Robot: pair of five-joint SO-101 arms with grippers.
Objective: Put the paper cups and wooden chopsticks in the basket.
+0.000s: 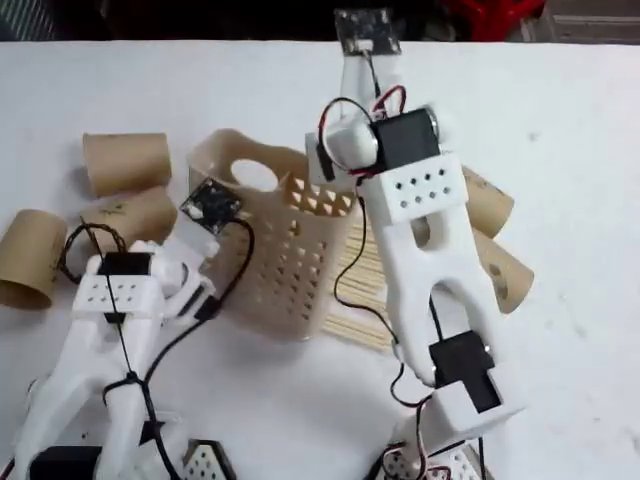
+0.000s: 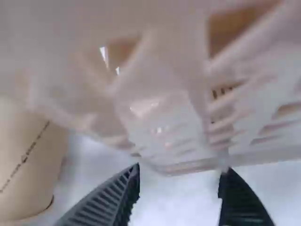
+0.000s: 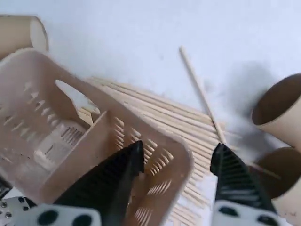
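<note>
White table (image 1: 560, 120) carries the whole set; the basket (image 1: 285, 250) sits tilted at its centre, and the part of its interior seen from the right wrist is bare. Three paper cups (image 1: 125, 162) lie on their sides to one side of the basket, two more beyond the far side; the chopsticks (image 1: 362, 300) form a flat bundle just beside the basket, apparently running partly under it. The left gripper (image 2: 181, 168) is spread wide, close against the slotted wall; the right gripper (image 3: 178, 147) is also spread, straddling a corner of the rim. The step in hand appears to be seating the basket; close one finger inside and one outside the wall; set the base flat and clear of the bundle; release only once the basket stands level.
</note>
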